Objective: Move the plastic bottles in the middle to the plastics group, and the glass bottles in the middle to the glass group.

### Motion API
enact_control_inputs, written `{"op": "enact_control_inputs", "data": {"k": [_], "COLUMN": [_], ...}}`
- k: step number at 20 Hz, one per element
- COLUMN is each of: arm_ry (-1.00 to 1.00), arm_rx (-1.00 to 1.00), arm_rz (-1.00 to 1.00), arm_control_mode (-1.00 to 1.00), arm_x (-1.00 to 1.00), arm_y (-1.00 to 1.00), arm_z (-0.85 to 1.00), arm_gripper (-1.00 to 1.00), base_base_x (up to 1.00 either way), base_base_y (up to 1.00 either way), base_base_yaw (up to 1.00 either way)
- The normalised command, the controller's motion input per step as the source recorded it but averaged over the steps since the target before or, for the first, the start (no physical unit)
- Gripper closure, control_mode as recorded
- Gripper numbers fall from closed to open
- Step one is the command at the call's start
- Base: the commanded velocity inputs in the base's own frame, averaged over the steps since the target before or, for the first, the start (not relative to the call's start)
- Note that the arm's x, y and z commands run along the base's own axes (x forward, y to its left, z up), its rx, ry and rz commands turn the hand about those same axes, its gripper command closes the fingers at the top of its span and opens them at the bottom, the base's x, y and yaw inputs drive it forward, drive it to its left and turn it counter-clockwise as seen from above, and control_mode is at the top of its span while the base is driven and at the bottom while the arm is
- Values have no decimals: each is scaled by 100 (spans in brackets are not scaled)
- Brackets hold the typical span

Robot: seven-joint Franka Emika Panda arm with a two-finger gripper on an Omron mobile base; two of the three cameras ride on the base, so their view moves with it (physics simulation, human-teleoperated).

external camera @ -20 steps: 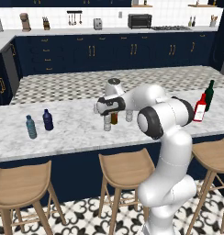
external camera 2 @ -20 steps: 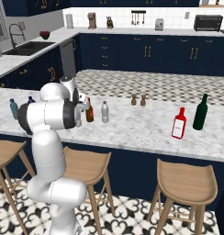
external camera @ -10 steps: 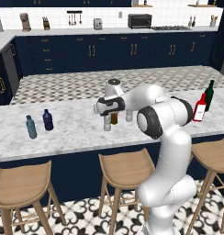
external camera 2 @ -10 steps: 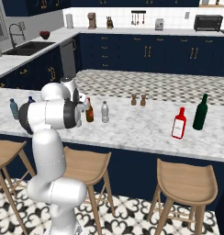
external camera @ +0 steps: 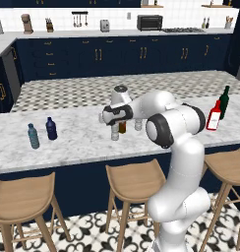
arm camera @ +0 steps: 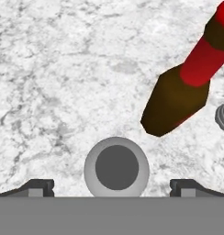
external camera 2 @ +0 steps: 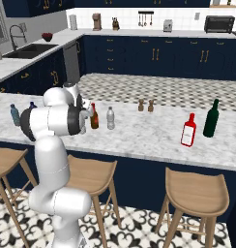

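A: Where is the hand (arm camera: 112, 188)?

B: It hangs over the middle of the marble table (external camera: 77, 142), straight above one clear plastic bottle (arm camera: 116, 167), whose cap sits between the two fingertips (arm camera: 36, 187). The jaws stand wide apart and have hold of nothing.

A: And the other middle bottles?

B: The amber glass bottle (arm camera: 182, 92) stands just beside that clear one. The second clear bottle (external camera 2: 110, 117) stands just beyond the amber one, toward the table's right end.

A: The groups?

B: The teal-blue bottle (external camera: 33, 136) and the dark navy bottle (external camera: 51, 128) stand near each other toward the left end. The red bottle (external camera 2: 188, 130) and the dark green bottle (external camera 2: 211, 118) stand close together toward the right end, well apart from the middle.
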Motion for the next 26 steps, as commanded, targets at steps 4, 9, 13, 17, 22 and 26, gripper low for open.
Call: {"op": "enact_control_inputs", "data": {"k": [4, 9, 13, 17, 22, 26], "arm_ry": [0, 0, 0, 0, 0, 0], "arm_rx": [0, 0, 0, 0, 0, 0], "arm_rz": [0, 0, 0, 0, 0, 0], "arm_control_mode": [-100, -100, -100, -100, -100, -100], "arm_x": [0, 11, 22, 6, 0, 0], "arm_y": [0, 0, 0, 0, 0, 0], "arm_z": [-3, 0, 0, 0, 0, 0], "arm_gripper": [-100, -100, -100, -100, -100, -100], "base_base_x": [0, 0, 0, 0, 0, 0], "base_base_y": [0, 0, 0, 0, 0, 0], "base_base_yaw": [0, 0, 0, 0, 0, 0]}}
